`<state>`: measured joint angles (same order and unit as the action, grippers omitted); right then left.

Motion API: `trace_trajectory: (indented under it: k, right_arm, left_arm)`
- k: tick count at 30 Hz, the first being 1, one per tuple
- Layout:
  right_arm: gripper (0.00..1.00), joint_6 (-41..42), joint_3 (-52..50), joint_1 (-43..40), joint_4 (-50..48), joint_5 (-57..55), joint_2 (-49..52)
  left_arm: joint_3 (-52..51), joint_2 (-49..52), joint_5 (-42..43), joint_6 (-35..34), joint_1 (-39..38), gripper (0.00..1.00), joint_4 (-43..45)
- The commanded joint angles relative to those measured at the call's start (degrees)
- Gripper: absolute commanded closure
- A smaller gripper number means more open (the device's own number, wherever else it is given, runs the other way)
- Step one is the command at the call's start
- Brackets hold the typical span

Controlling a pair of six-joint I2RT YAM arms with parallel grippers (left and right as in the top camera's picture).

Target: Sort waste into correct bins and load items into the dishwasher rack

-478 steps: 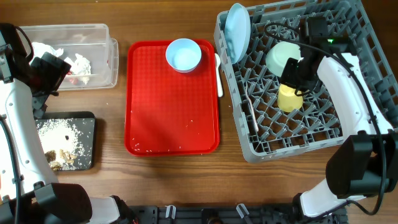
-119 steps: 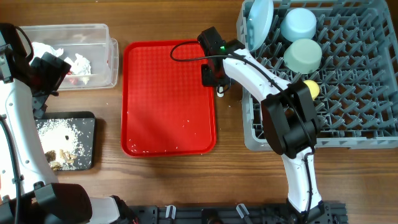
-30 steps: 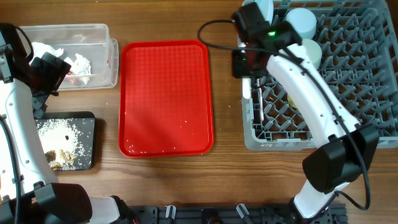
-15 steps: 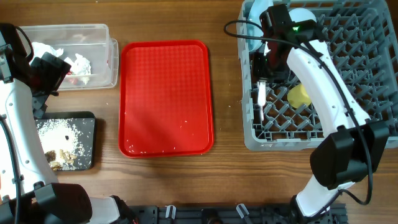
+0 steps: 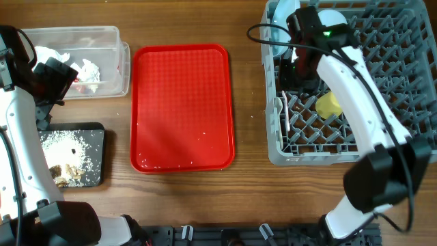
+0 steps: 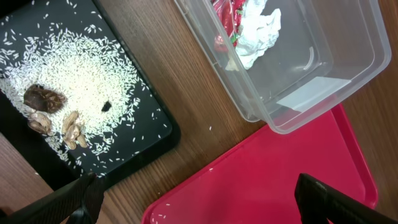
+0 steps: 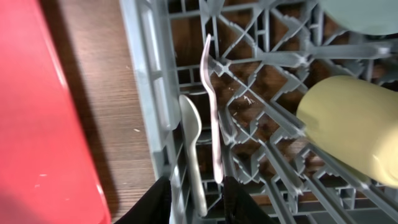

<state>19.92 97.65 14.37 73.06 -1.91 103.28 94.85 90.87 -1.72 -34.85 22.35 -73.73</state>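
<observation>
Robot's right hand (image 7: 196,190) is moving above the grey rack (image 7: 146,74), fingers (image 7: 163,200) parted a little and gripping nothing. The handle of the white spoon (image 7: 189,124) runs below them without touching either one. The spoon lies along the rack wall with its bowl just ahead of the fingertips, and the white fork (image 7: 213,106) rests just beside it, propped across the pegs. A yellow cup (image 7: 348,124) sits among the pegs off to one side of the hand, apart from the cutlery. On the other side, beyond the rack wall, the red tray (image 7: 37,124) sits on the wooden counter (image 7: 106,93). The step in hand appears to be moving away from the spoon, already let go. Doing it cleanly likely means drawing the hand straight up and back along the handle's line, so neither finger snags the spoon or nudges the fork off its pegs. A sideways swing toward the cup could knock it. Across the counter the left hand (image 6: 196,183) hovers wide open and empty. The clear tub (image 6: 298,62) holding napkins (image 6: 258,28) and a red wrapper (image 6: 225,12) is ahead to one side of it, and the black tray (image 6: 143,118) of scraps (image 6: 43,99) ahead to the other.
</observation>
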Motion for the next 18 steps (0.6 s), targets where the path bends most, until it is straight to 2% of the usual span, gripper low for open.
trace_trajectory:
  k: [1,7,11,12,14,18]
  right_arm:
    - [0.7,1.84,0.04,0.13,0.42,-1.05,-12.55]
    - [0.68,6.03,-3.61,0.83,4.07,-1.81,-30.18]
    - [0.66,11.76,-17.97,2.51,0.2,-4.04,-44.28]
    - [0.57,11.76,-20.7,2.58,-0.52,-3.8,-46.51]
    - [0.0,12.5,-27.71,2.58,-3.19,-3.67,-51.71]
    - [0.0,21.35,-33.0,2.56,-5.31,-3.63,-54.31]
  left_arm:
    - [0.2,0.11,-0.76,-0.15,0.33,0.0,-0.02]
    - [0.2,0.11,-0.76,-0.15,0.33,0.0,-0.02]
    - [0.2,0.11,-0.76,-0.15,0.33,0.0,-0.02]
    - [0.2,0.11,-0.76,-0.15,0.33,0.0,-0.02]
    - [0.2,0.11,-0.76,-0.15,0.33,0.0,-0.02]
    - [0.2,0.11,-0.76,-0.15,0.33,0.0,-0.02]
